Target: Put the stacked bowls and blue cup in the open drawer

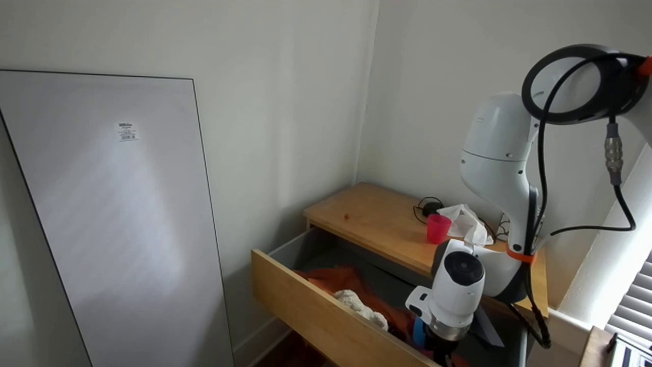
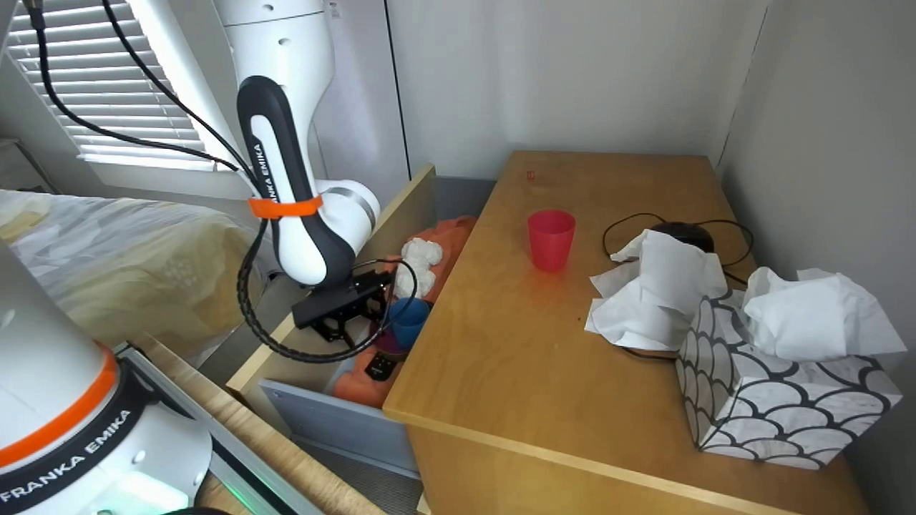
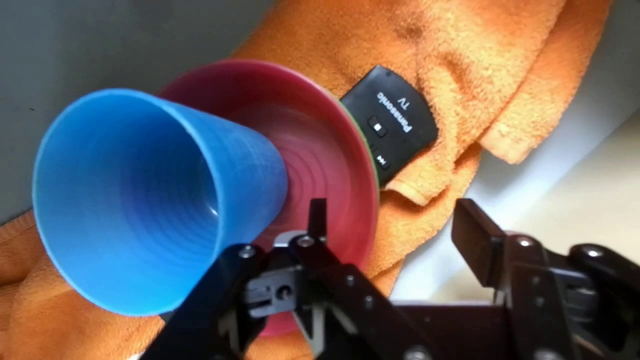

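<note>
The open drawer (image 1: 326, 316) extends from the dresser; its grey side panel (image 2: 336, 422) shows in an exterior view. The blue cup (image 3: 125, 200) stands inside a red bowl (image 3: 335, 150) within the drawer; the cup also shows in both exterior views (image 1: 418, 332) (image 2: 409, 322). A green edge under the red rim suggests another bowl beneath. My gripper (image 3: 390, 220) is open and empty, pointing down over the drawer beside the cup. In the wrist view its left finger overlaps the bowl and its right finger lies past the bowl's rim. In an exterior view the gripper (image 2: 351, 318) is near the drawer front.
An orange towel (image 3: 440, 65), a black remote (image 3: 392, 115) and a white fluffy item (image 2: 418, 265) lie in the drawer. On the dresser top (image 2: 494, 357) stand a red cup (image 2: 551, 239), tissues (image 2: 658, 286), a tissue box (image 2: 794, 408) and a black cabled device (image 2: 683, 234).
</note>
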{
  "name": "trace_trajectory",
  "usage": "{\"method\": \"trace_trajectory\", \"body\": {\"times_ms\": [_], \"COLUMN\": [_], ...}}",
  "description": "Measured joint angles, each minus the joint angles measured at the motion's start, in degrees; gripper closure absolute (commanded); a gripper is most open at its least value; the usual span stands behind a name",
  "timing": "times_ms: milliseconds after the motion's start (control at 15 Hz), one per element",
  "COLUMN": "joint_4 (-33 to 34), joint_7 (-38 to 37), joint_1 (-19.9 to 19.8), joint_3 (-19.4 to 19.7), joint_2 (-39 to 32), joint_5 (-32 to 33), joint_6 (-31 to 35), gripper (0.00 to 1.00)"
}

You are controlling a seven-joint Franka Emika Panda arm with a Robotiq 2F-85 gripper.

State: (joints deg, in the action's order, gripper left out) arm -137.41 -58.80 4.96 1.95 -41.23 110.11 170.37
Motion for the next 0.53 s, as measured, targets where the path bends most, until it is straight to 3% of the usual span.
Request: {"method": "trace_trajectory", "body": {"times_ms": [533], "joint_4": [-7.2], "joint_7": [14.4], "joint_1": [0.4], "joint_3": [1.7], "joint_2": [8.3], "joint_5": [-5.7], "joint_6": [3.9], "gripper": [0.0]}}
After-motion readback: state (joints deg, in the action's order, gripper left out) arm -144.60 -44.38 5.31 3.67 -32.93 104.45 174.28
